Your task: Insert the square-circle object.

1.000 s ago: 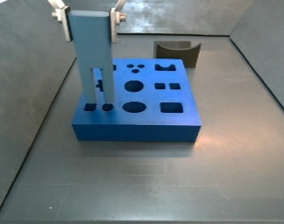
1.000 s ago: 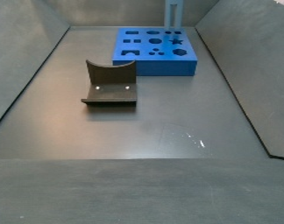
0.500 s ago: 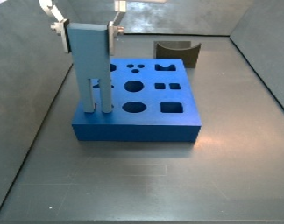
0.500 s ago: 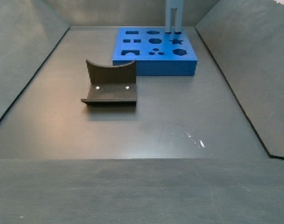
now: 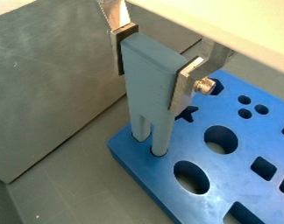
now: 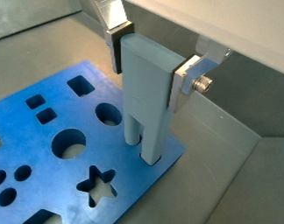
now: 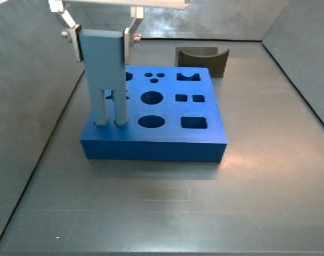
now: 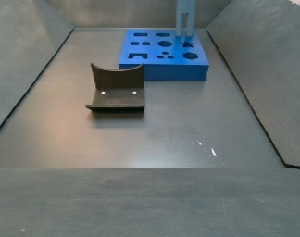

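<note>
The square-circle object point(image 7: 103, 75) is a tall light-blue piece with two prongs at its lower end. It stands upright at a corner of the blue block point(image 7: 172, 125), and its prongs reach the block's top face there. It also shows in both wrist views point(image 5: 152, 96) point(image 6: 149, 96) and in a side view point(image 8: 186, 17). My gripper point(image 5: 154, 59) is shut on the piece's upper end, one silver finger point(image 6: 187, 77) on each side. I cannot tell how deep the prongs sit in the holes.
The blue block point(image 8: 165, 54) has several cut-out holes of different shapes, including a star point(image 6: 95, 184) and circles point(image 5: 219, 137). The dark fixture point(image 8: 116, 90) stands on the grey floor apart from the block. Grey walls ring the floor.
The gripper and the piece have shifted toward the block's near-left corner and lowered slightly. The block has shifted slightly and the fixture has not moved.
</note>
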Available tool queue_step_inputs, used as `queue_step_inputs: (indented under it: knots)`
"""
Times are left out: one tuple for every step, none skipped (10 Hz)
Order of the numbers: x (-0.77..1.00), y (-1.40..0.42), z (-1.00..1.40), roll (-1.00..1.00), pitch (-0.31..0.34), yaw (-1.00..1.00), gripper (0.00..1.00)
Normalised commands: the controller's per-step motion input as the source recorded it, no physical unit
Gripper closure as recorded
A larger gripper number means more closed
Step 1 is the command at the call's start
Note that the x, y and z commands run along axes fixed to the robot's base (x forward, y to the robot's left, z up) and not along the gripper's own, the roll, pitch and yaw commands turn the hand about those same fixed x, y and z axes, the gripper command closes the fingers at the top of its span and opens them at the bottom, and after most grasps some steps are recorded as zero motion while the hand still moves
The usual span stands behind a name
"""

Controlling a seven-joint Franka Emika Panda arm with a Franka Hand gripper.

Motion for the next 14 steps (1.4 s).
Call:
queue_step_inputs:
  knots:
    - [0.00, -0.02, -0.50, 0.03, 0.000, -0.15, 1.00]
    - [0.03, 0.00, -0.49, 0.02, 0.000, -0.12, 1.00]
    - [0.03, 0.00, -0.45, 0.09, 0.000, -0.08, 1.00]
    - [0.03, 0.00, -0.43, 0.09, 0.000, -0.07, 1.00]
    - [0.00, 0.00, -0.41, 0.03, 0.000, -0.08, 1.00]
    - [0.00, 0.00, -0.42, 0.02, 0.000, -0.07, 1.00]
    - [0.00, 0.00, -0.48, 0.00, -0.057, -0.02, 1.00]
    - [-0.10, 0.06, -0.58, -0.02, -0.163, -0.01, 1.00]
    - [-0.28, 0.02, -0.34, 0.00, -0.261, 0.00, 1.00]
    - [-0.25, 0.00, -0.05, 0.00, -0.190, 0.00, 1.00]
    - [-0.23, 0.00, -0.10, 0.06, -0.191, 0.00, 1.00]
    - [-0.13, 0.00, -0.18, 0.05, -0.136, 0.00, 1.00]
    - [0.00, 0.00, -0.02, 0.00, -0.040, 0.00, 1.00]
    - [0.00, 0.00, 0.00, 0.00, 0.000, 0.00, 1.00]
